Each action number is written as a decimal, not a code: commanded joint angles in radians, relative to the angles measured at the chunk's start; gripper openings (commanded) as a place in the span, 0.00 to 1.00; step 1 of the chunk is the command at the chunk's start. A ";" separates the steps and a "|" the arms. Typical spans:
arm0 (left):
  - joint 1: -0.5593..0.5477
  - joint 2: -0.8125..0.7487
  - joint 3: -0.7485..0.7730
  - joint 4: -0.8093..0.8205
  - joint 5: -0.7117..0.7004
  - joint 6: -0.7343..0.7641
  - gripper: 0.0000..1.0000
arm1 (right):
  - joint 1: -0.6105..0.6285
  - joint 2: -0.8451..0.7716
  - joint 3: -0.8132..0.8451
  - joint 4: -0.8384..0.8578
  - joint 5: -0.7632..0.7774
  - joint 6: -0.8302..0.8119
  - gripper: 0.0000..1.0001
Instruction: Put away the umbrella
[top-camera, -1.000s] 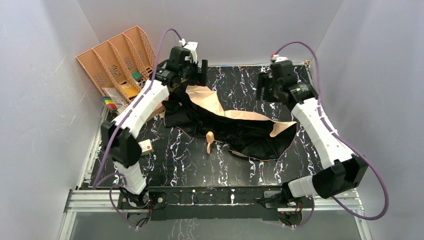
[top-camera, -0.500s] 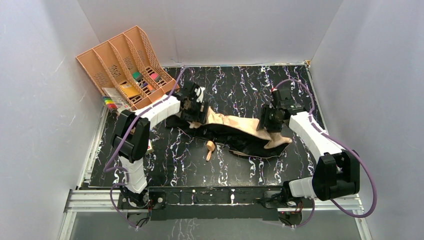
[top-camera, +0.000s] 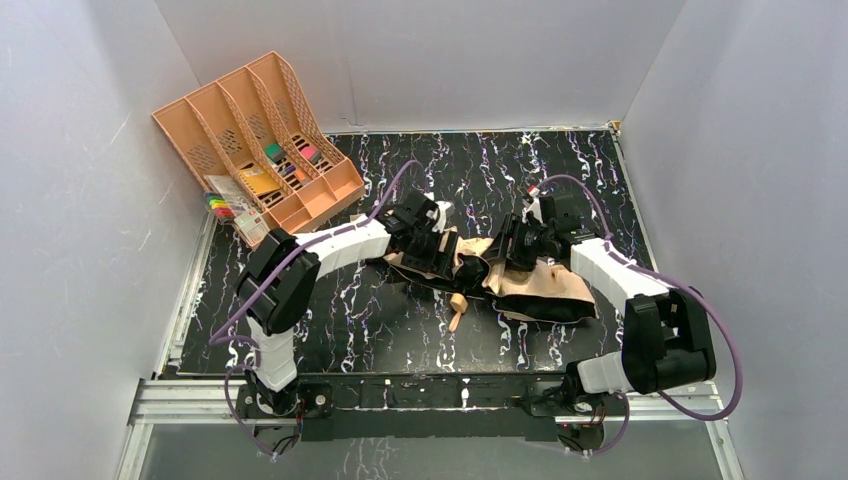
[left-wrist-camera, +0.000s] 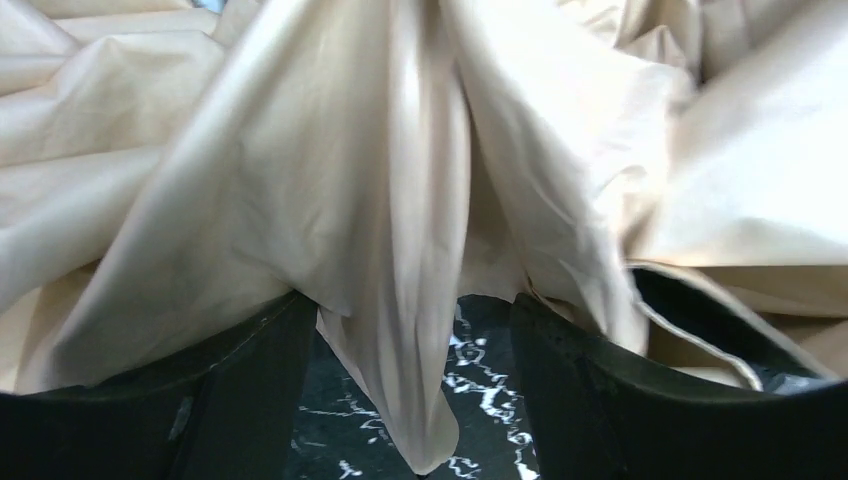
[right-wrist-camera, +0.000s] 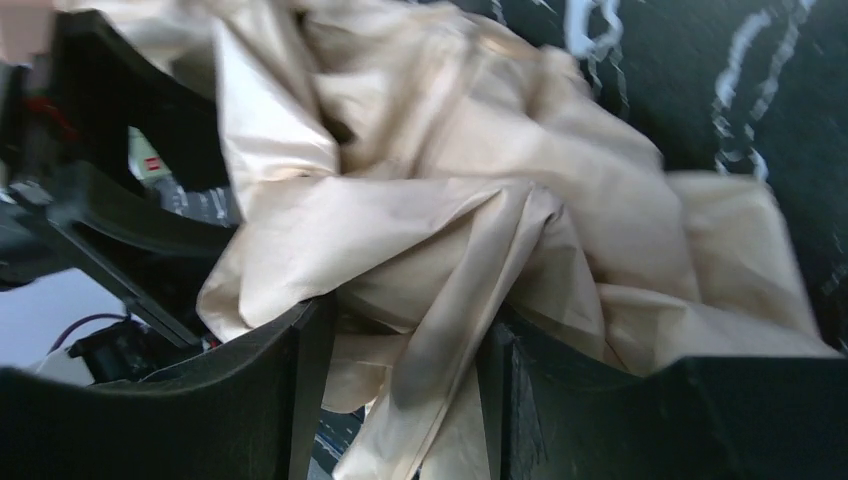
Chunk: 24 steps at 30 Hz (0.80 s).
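The umbrella (top-camera: 540, 287) lies bunched in the middle of the table, tan fabric gathered over its black lining, with its short tan handle (top-camera: 458, 309) pointing toward the near edge. My left gripper (top-camera: 440, 250) is at the bundle's left end. In the left wrist view its jaws (left-wrist-camera: 415, 305) stand apart with a loose fold of umbrella fabric (left-wrist-camera: 400, 200) hanging between them. My right gripper (top-camera: 503, 255) meets the bundle from the right. In the right wrist view its jaws (right-wrist-camera: 400, 325) stand apart with a bunch of umbrella fabric (right-wrist-camera: 450, 230) between them.
A peach-orange divided file tray (top-camera: 215, 105) leans at the back left, holding small coloured items. Coloured markers (top-camera: 220, 205) lie beside it on the table's left edge. The black marbled table (top-camera: 380, 320) is walled in on three sides. The two grippers are close together.
Both arms came down from the back of the table and moved inward toward each other. They dragged the spread canopy into a compact bundle. Both grippers narrowed, and the handle shifted right.
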 joint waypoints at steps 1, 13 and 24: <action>-0.017 -0.045 0.060 0.034 0.038 -0.049 0.70 | 0.003 -0.019 0.040 0.195 -0.136 0.016 0.62; 0.246 -0.316 0.181 -0.139 -0.059 0.052 0.84 | -0.007 -0.308 0.216 -0.282 0.659 -0.105 0.74; 0.340 -0.041 0.330 -0.167 -0.152 0.135 0.65 | -0.186 -0.141 0.236 -0.252 0.766 -0.187 0.45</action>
